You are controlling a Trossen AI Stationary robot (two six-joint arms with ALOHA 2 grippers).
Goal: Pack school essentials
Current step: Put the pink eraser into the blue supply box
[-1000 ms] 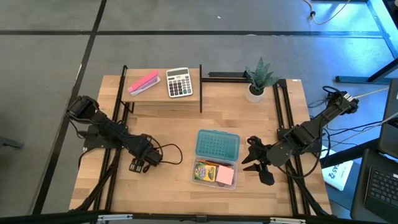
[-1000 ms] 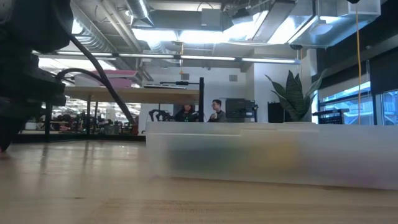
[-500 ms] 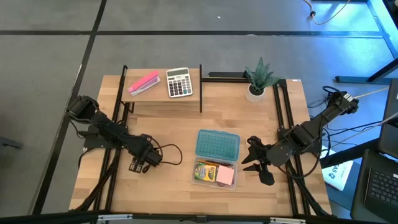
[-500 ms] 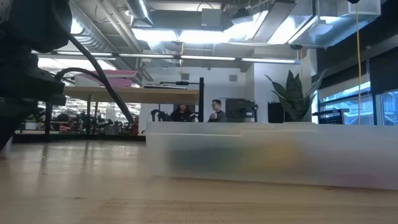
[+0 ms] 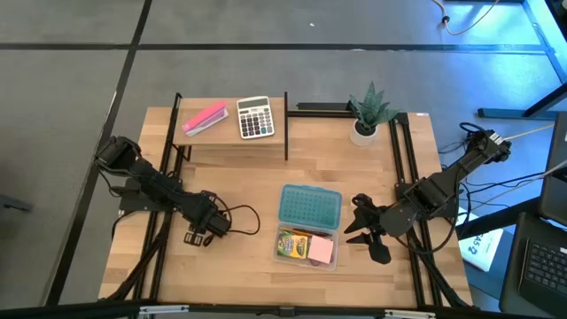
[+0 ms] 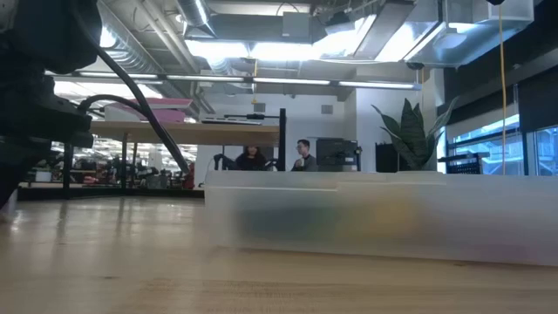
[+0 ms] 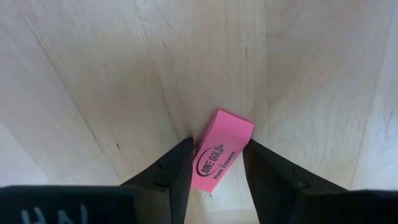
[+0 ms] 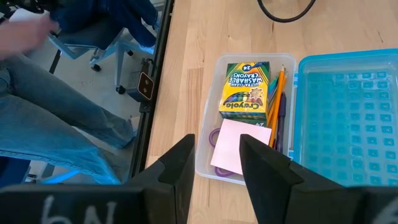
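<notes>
My left gripper (image 5: 197,235) stands fingers-down on the table's left half, with a small pink-red eraser (image 7: 222,149) between its fingers. A clear plastic box (image 5: 285,254) sits at the table's middle near side. In it lie the yellow-green crayon box (image 8: 246,87), the pink notepad (image 8: 240,147), the orange pencil (image 8: 277,93) and the purple scissors (image 8: 217,138), which are partly under the notepad. The box's blue lid (image 5: 310,206) lies open behind it. My right gripper (image 5: 361,229) hovers open just right of the box, touching nothing. My left gripper has the eraser between its two fingers (image 7: 177,165), not yet closed on its long sides (image 7: 200,149), pointing down. The eraser's far end (image 7: 235,123) sticks out past the fingertips. I cannot tell whether it rests on the table or is lifted.
A raised shelf at the far left carries the grey-white calculator (image 5: 255,117) and a long pink block (image 5: 205,118). A potted plant (image 5: 366,113) stands at the far right. Black rails run along both table sides. A cable (image 5: 239,217) loops by the left gripper. People sit in the room beyond (image 6: 301,155).
</notes>
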